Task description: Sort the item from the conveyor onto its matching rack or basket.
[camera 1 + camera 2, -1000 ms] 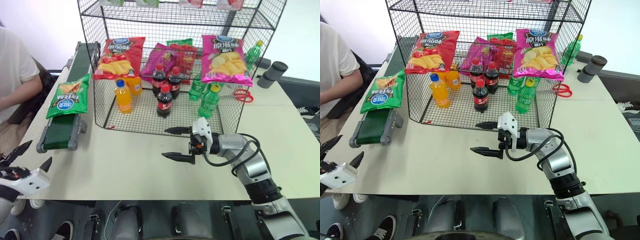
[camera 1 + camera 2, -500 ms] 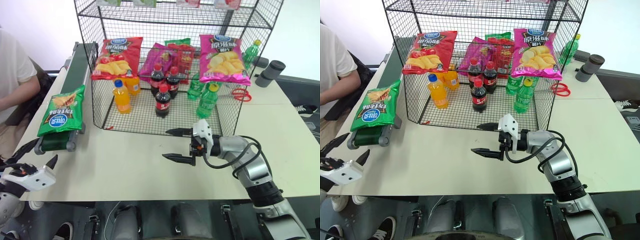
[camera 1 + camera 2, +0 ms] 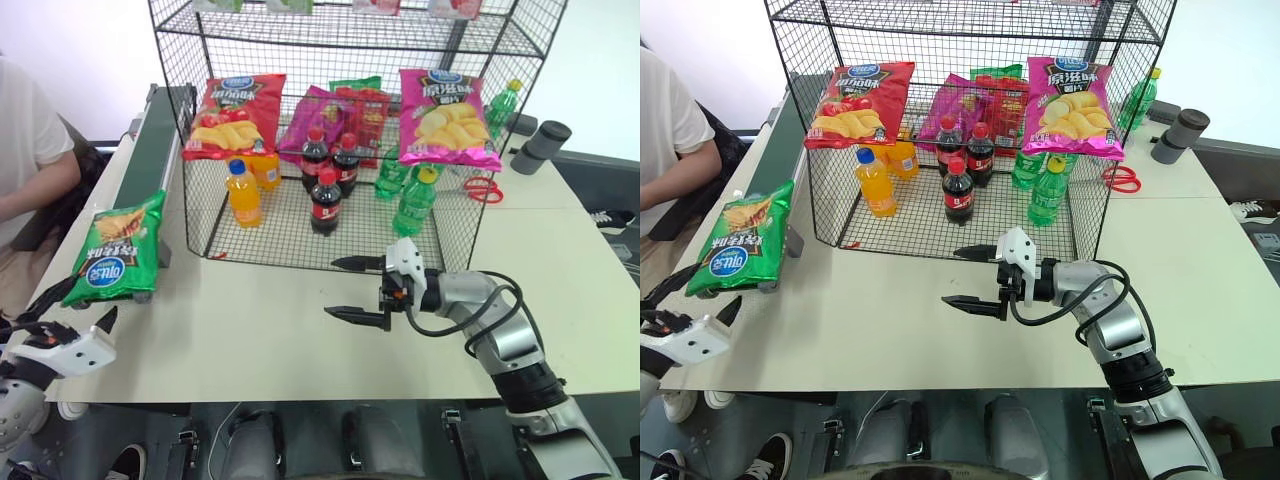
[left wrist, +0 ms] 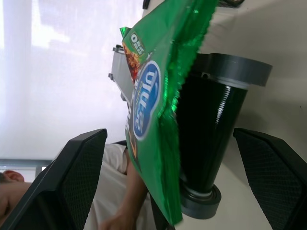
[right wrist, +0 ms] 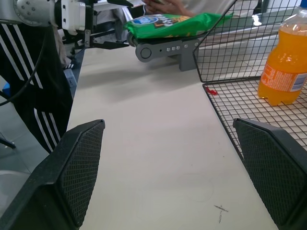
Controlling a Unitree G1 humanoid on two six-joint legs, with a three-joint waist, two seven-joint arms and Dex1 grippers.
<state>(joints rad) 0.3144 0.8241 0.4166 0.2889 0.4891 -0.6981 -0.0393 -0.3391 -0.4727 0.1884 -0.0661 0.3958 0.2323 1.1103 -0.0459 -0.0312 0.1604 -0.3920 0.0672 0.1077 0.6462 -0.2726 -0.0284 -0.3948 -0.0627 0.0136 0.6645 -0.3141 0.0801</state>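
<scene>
Since the earlier frame, green crisp bag has advanced to the conveyor end, overhanging just ahead of the wide-open, empty left hand. Right hand wide, empty.

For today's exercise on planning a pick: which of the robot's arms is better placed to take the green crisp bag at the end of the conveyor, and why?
The left. Its open left gripper sits just below the green crisp bag overhanging the conveyor end. The open right gripper hovers mid-table before the rack, well away.
</scene>
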